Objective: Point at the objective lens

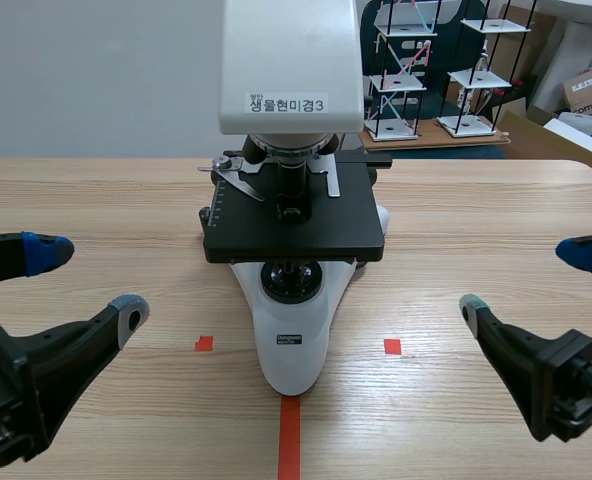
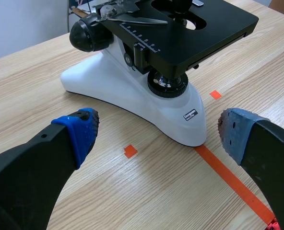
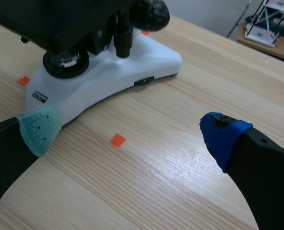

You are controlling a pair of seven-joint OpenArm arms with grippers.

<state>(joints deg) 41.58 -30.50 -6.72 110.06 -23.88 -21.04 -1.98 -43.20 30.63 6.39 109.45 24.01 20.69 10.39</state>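
The left hand and right hand hang spread wide, holding nothing, low over the counter. Between and ahead of them stands the microscope. Its objective lens sits above the black stage, well apart from both.

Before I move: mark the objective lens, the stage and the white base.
objective lens (image 1: 293, 188): scene view, middle of its dark barrel.
stage (image 1: 354, 220): scene view, bare black top plate.
white base (image 2: 127, 93): left wrist view, its sloping side.
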